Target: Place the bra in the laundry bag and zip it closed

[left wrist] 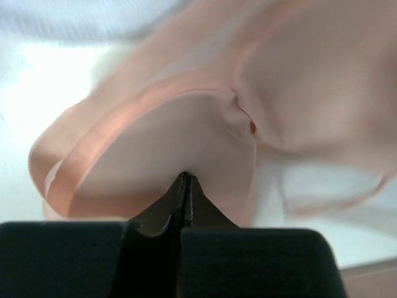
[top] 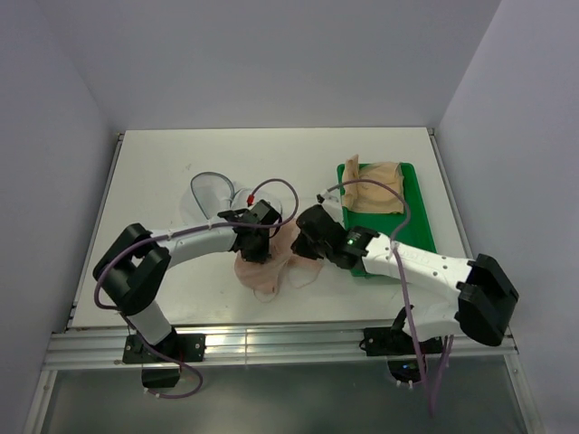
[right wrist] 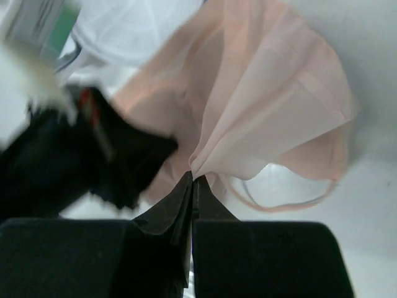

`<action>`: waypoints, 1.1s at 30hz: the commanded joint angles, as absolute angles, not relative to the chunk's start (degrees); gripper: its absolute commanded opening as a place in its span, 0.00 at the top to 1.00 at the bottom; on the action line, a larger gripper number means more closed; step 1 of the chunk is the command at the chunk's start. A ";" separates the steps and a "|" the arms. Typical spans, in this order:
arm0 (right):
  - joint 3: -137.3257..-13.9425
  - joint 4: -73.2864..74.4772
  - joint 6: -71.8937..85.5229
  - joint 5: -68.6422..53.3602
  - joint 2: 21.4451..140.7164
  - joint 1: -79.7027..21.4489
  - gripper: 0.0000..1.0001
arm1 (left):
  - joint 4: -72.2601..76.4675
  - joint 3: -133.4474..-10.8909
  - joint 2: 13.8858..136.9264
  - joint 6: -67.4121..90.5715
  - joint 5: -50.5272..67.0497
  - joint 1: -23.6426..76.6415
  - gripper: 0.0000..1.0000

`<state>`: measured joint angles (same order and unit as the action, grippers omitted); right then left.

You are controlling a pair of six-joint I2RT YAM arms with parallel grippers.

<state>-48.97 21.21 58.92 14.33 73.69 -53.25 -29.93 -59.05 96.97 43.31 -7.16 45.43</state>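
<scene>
While both arms meet near the middle of the white surface (top: 163, 172), the left pincer (left wrist: 185, 185) is pressed together on a fold of the bra (top: 268, 269), and the right pincer (right wrist: 193, 181) pinches a gathered bunch of the same pink fabric. The bra sits bunched between them. The laundry bag (top: 213, 193) lies at eleven o'clock from the bra, and a green tray (top: 418, 231) carrying a tan garment (top: 375, 194) sits at two o'clock.
</scene>
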 commanded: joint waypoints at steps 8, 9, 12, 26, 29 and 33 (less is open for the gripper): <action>-60.21 17.58 50.89 8.71 88.32 -48.69 1.00 | -36.20 -56.94 79.81 49.04 -6.06 48.34 0.87; -59.94 16.62 51.06 8.35 88.77 -48.69 1.00 | -36.99 -57.48 79.20 48.87 -6.67 48.34 0.79; -58.28 15.39 51.33 6.95 89.30 -48.69 1.00 | -39.63 -59.41 79.10 48.17 -9.92 48.34 0.72; -53.62 17.84 50.10 7.21 80.78 -49.04 0.36 | -40.95 -57.39 85.86 46.41 -17.22 46.67 0.50; -52.12 17.40 50.27 6.94 79.46 -49.48 0.36 | -42.27 -58.18 87.36 45.97 -18.46 46.67 0.51; -48.96 16.27 50.80 6.77 78.23 -49.57 0.36 | -44.03 -58.62 88.24 45.44 -19.95 46.67 0.59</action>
<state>-51.03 17.65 50.70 6.72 80.29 -49.10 -42.11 -57.12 87.94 46.83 -16.73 46.81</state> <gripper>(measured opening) 0.637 0.440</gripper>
